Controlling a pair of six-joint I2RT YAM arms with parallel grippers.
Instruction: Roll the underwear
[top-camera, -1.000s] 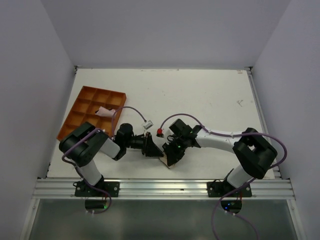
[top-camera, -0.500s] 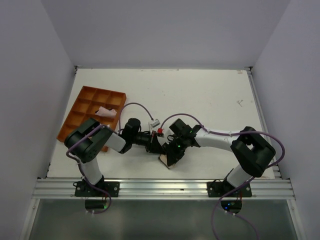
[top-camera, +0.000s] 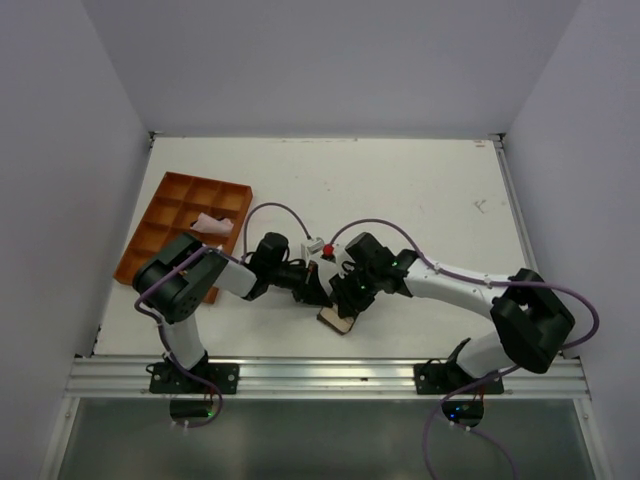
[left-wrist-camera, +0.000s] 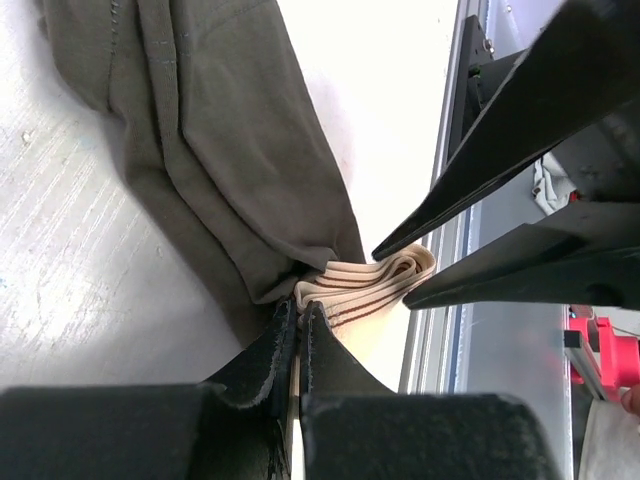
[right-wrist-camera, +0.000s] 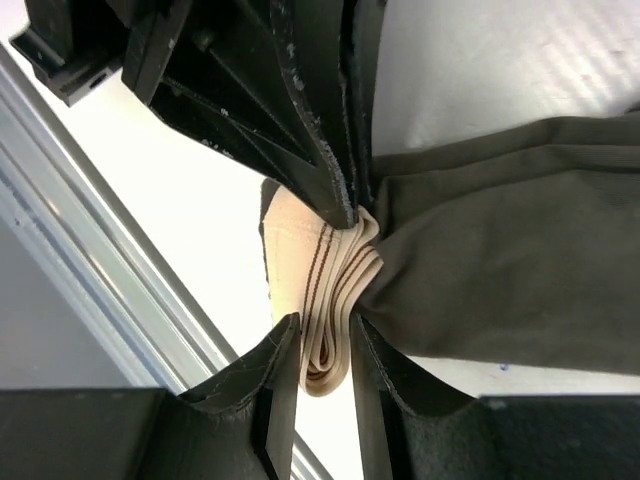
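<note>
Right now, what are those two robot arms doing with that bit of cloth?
They are working on rolling up the underwear. The left pincer pinches its bunched tan waistband and the right pincer is open around it, near the front edge of the table. The dark part lies loose on the table, so the roll is not finished. A pink cloth sits in an orange tray nearby.

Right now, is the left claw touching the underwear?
Touching. The left wrist view shows the left gripper pinching the underwear by its tan waistband.
</note>
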